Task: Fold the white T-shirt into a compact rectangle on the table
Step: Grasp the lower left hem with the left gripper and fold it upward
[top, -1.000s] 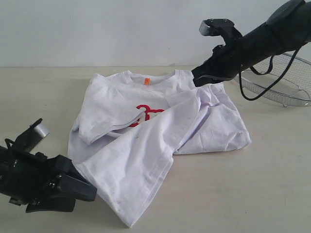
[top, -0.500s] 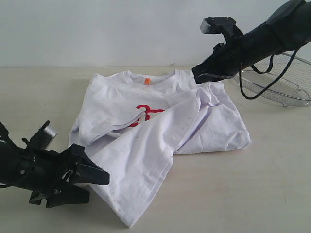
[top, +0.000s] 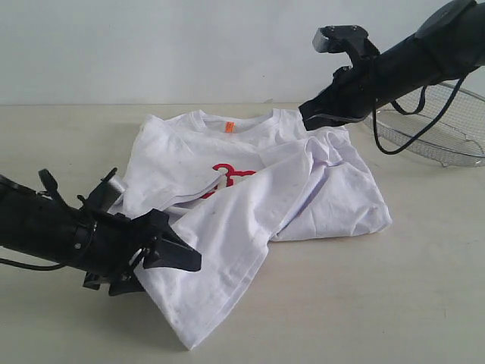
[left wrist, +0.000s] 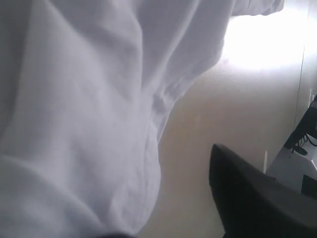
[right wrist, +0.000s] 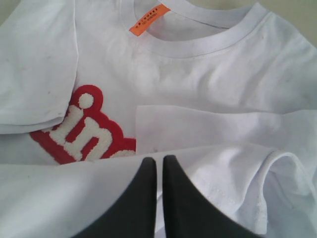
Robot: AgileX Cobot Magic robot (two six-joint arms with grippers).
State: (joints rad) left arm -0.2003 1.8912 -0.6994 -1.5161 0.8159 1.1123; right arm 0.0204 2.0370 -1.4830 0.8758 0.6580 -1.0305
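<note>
Rumpled and half folded in the middle of the pale worktop [top: 424, 303]: the white T-shirt [top: 250, 205], collar toward the grey wall [top: 151, 45], orange neck tag [top: 229, 127] showing. One sleeve turned in over the chest on the left of the exterior view. Red lettering [top: 227, 178] partly covered by a long flap of cloth drawn diagonally across the front. At the near-left edge of that flap, the left gripper [top: 176, 262], low over the worktop, jaws spread wide apart, the upper one lying over the cloth. From the left wrist, little beyond a blur of white folds beside one dark finger [left wrist: 247, 198] and a strip of bare worktop; cloth between the jaws or merely beside them, unclear. At the shoulder on the far right, the right gripper [top: 307, 121], jaws pressed together, tips in the air well above the cloth there. From the right wrist, both fingers [right wrist: 176, 198] side by side with barely a slit between, pointed at the folded cloth below the collar. Behind the right arm, apart from the shirt, a round wire-mesh basket [top: 447, 133] on the worktop.
</note>
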